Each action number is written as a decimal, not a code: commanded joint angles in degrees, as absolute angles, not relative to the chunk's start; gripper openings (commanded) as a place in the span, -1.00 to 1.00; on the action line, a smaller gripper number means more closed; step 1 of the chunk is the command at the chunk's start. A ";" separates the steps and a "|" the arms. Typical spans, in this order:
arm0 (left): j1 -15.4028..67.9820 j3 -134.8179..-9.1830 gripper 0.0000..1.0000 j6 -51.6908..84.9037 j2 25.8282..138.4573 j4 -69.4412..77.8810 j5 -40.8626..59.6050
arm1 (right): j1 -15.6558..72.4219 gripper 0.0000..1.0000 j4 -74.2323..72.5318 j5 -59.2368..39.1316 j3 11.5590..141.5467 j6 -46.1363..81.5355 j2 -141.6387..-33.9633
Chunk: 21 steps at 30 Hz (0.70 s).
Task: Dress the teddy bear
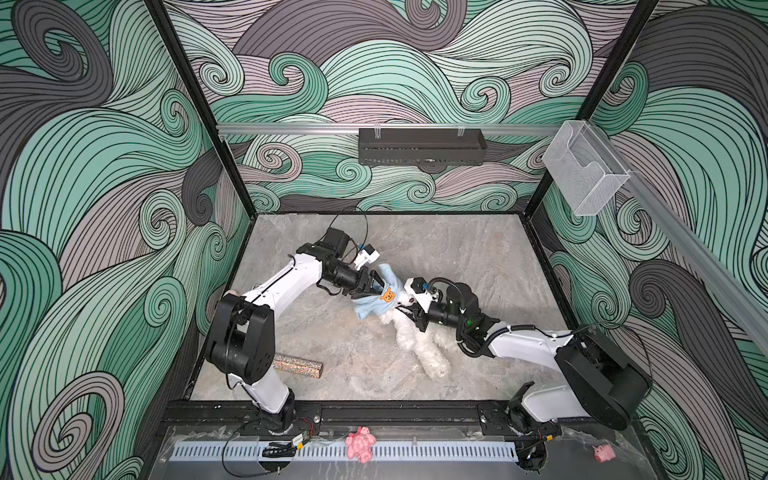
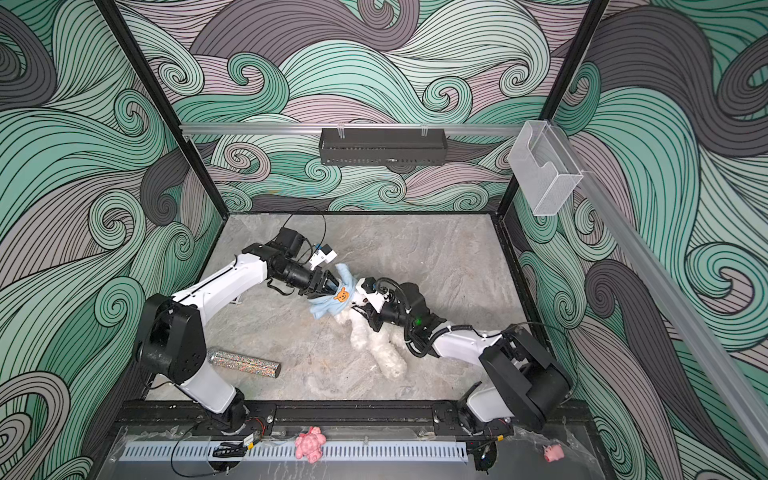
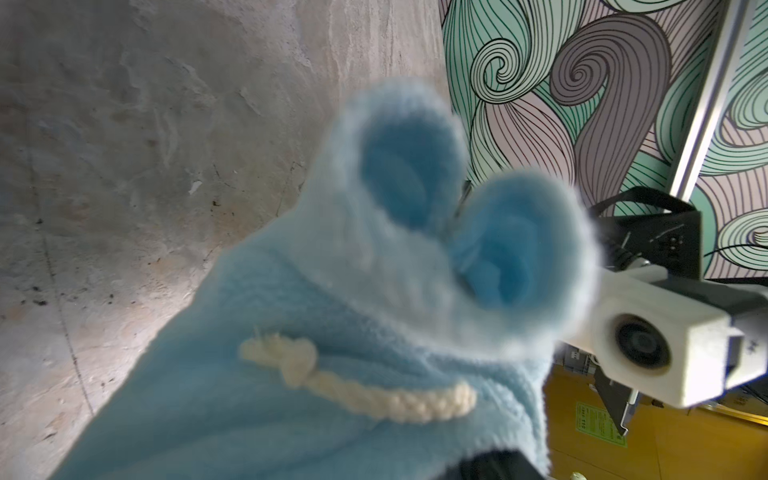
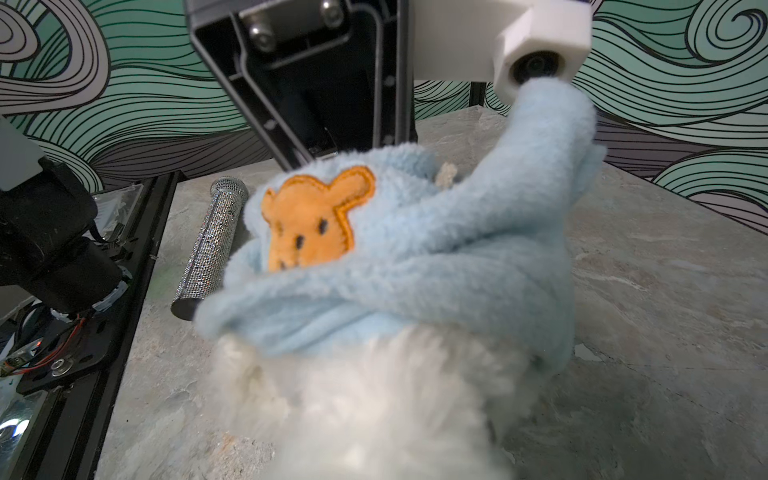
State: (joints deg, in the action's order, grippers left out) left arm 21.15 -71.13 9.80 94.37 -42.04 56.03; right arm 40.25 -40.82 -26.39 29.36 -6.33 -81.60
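grey table (image 1: pixel 457 257), hoodie (image 1: pixel 376 305) (bear patch (image 1: pixel 387 296)) over teddy bear (image 1: pixel 409 336)

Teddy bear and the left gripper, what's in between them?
The fluffy light-blue hoodie with an orange bear patch sits bunched between the left gripper and the teddy bear. Both top views show it.

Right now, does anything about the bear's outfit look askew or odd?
Yes. The light blue hoodie is bunched in thick folds on the teddy bear's upper body, one end sticking up, not pulled down; the white legs are bare.
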 commanded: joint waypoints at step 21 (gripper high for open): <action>28.21 -67.78 -0.44 16.20 94.96 -31.03 64.97 | 42.62 -0.60 -45.95 -24.68 40.47 -7.81 -89.37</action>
